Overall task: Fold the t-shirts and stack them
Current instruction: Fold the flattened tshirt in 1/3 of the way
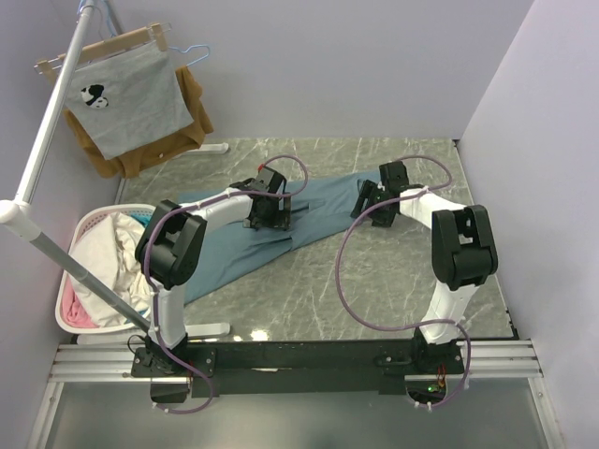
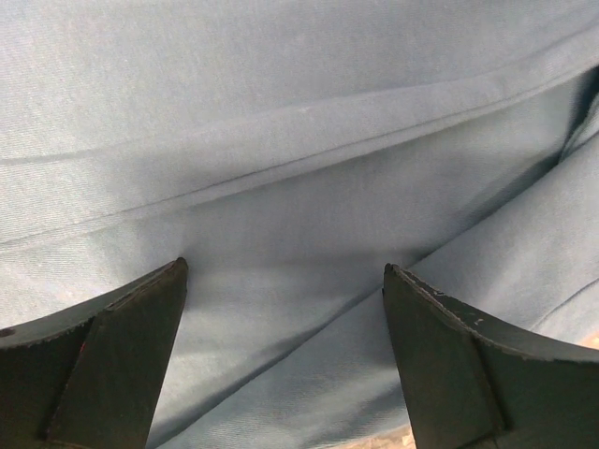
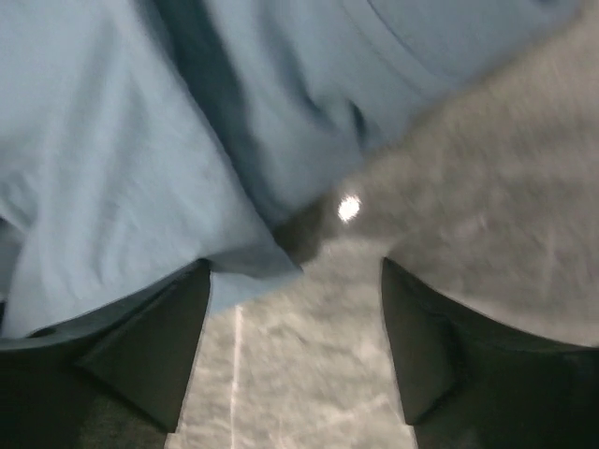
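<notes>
As the dusty teal-blue cotton t-shirt [image 1: 323,210] lies spread on the grey marble-look table [image 1: 374,299], your left gripper [image 1: 270,220] and right gripper [image 1: 367,208] hang over it, jaws apart.

From above, the shirt runs from right of centre down-left toward the white plastic laundry basket [image 1: 86,218] at the left edge; the left gripper sits mid-shirt, the right at its upper-right end. In your left wrist view, two dark fingers [image 2: 103,374] stand wide apart over creased blue cloth. In your right wrist view, blurred, the fingers stand apart too, the shirt's edge by the one at frame left, table at right.
</notes>
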